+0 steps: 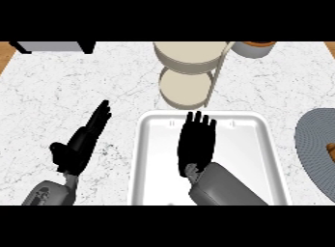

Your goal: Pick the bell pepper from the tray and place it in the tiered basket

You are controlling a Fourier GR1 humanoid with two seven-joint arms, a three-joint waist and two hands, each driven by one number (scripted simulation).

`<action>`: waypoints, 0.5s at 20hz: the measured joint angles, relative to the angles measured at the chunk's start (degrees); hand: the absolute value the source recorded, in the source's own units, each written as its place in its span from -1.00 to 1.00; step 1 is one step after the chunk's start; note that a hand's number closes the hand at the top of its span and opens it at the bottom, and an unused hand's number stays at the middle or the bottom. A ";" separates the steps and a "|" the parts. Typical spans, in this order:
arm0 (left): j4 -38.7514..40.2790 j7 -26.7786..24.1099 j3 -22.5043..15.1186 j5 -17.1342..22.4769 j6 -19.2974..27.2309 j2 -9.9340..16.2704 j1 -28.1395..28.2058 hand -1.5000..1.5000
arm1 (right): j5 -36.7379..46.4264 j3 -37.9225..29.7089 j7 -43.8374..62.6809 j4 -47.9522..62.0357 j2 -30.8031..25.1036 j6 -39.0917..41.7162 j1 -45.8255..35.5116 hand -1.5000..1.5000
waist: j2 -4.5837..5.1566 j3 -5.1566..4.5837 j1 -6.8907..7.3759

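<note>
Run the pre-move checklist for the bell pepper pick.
1. Bell pepper visible: cannot tell; none shows, it may lie under the right robot hand.
2. Right robot hand over the tray: ok, fingers straight.
3. Pepper held: not ok, no curled fingers.
4. Left robot hand out of the way: ok, open over the counter, left of the tray.
5. Tiered basket in view beyond the tray: ok.

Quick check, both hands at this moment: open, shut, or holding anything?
Left hand: open, fingers straight, over the counter left of the tray, holding nothing.
Right hand: open, fingers straight, flat over the tray; no bell pepper visible.
</note>
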 measured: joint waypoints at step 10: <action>0.58 -0.05 2.98 -1.48 -3.25 -0.83 0.29 0.00 | 2.65 1.37 -4.22 3.33 0.28 -5.24 -2.03 1.00 | -0.06 -0.13 0.17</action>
